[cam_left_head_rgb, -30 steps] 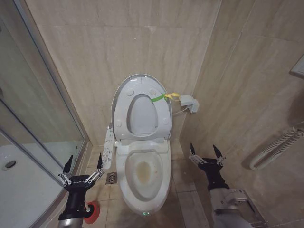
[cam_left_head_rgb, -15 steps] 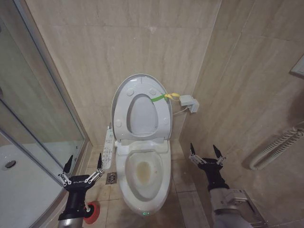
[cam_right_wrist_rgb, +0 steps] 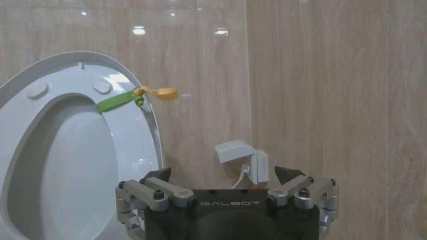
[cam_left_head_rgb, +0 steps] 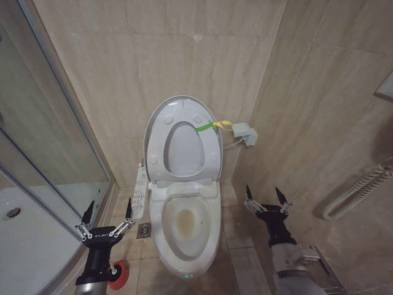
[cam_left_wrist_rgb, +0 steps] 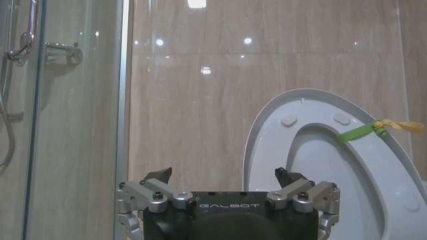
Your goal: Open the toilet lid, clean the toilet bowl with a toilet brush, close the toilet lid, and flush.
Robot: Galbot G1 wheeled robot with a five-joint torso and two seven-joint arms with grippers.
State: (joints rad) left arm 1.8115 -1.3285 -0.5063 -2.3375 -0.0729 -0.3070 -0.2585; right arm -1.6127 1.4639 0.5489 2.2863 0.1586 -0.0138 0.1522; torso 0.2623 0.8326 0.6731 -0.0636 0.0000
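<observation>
By the left gripper, jaws apart, the brush's red cup sits on the floor. The brush looks light; grab its thin stick. The right gripper is also spread wide.

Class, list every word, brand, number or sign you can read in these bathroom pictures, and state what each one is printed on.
"GALBOT": on the body of the left gripper, below its open fingers.
"GALBOT": on the body of the right gripper, likewise open.
Head view: the print on both gripper bodies is too small to read.
Button panel beside the toilet bowl: markings too small to read.
</observation>
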